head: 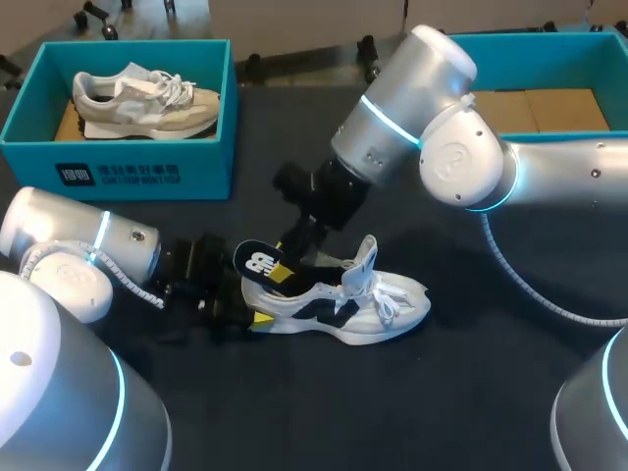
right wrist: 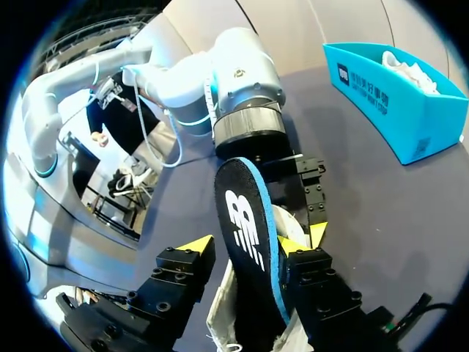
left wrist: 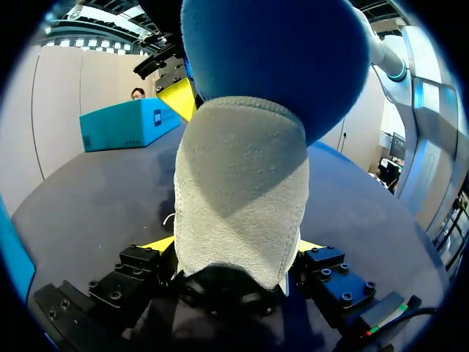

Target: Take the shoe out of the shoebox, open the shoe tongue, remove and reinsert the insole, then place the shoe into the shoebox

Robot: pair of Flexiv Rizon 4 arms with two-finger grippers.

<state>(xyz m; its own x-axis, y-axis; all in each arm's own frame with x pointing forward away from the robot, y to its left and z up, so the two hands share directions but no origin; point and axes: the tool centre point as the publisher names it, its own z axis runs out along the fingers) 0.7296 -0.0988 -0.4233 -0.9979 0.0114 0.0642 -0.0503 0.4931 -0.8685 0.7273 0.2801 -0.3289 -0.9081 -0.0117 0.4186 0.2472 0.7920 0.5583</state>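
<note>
Head view: shoe (head: 343, 306) lies on its sole on the tabletop (head: 442, 412). Its long axis runs straight out from the left gripper (head: 253, 312), heel at that gripper and toe pointing away toward my right. The left gripper is clamped on the heel. The right gripper (head: 287, 263) sits just above the heel opening, apparently pinching the insole (head: 257, 261). The insole stands steeply out of the shoe, its free end leaning back over the left gripper. An empty-looking shoebox (head: 530, 54) lies beyond the right arm.

Left wrist view: the pale heel (left wrist: 238, 191) fills the gap between the fingers, a yellow tip pressed to each side. The insole's blue underside (left wrist: 278, 59) looms above it.

Right wrist view: the insole (right wrist: 245, 227) runs lengthwise between the fingers, its lower end sunk in the shoe under the gripper. The fingers seem closed on its faces. I judge the next move turns on this axis: the right arm is the nearer, and the insole should slide along its own length.
</note>
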